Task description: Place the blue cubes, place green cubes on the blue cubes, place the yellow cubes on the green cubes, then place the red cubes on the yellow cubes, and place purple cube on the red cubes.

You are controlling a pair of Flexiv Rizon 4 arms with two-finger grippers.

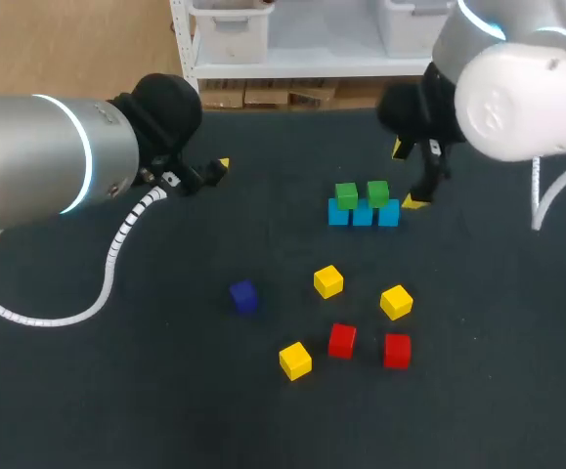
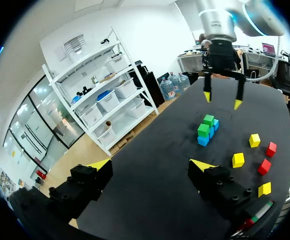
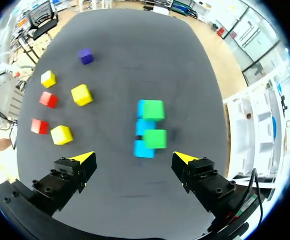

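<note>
Blue cubes (image 1: pixel 363 215): three in a closely spaced row mid-table (image 1: pixel 87 410). It's a wide base for two green cubes (image 1: pixel 347 194), which seem to straddle the gaps. Right fingers (image 1: pixel 416 201) are spread wide and empty, just off the row's 3 o'clock. Left fingers (image 1: pixel 221 166) are spread wide and empty too, well apart at 9 o'clock, likely parked out of the way. Yellow cubes (image 1: pixel 328 281), red cubes (image 1: pixel 341 340) and purple cube (image 1: pixel 243 296) lie loose at 6–8 o'clock. Yellow looks next.

Silver arms (image 1: pixel 38 156), blue light rings (image 1: pixel 89 161), black yellow-tipped pincers (image 3: pixel 133 157), coiled white cable (image 1: pixel 118 242)
</note>
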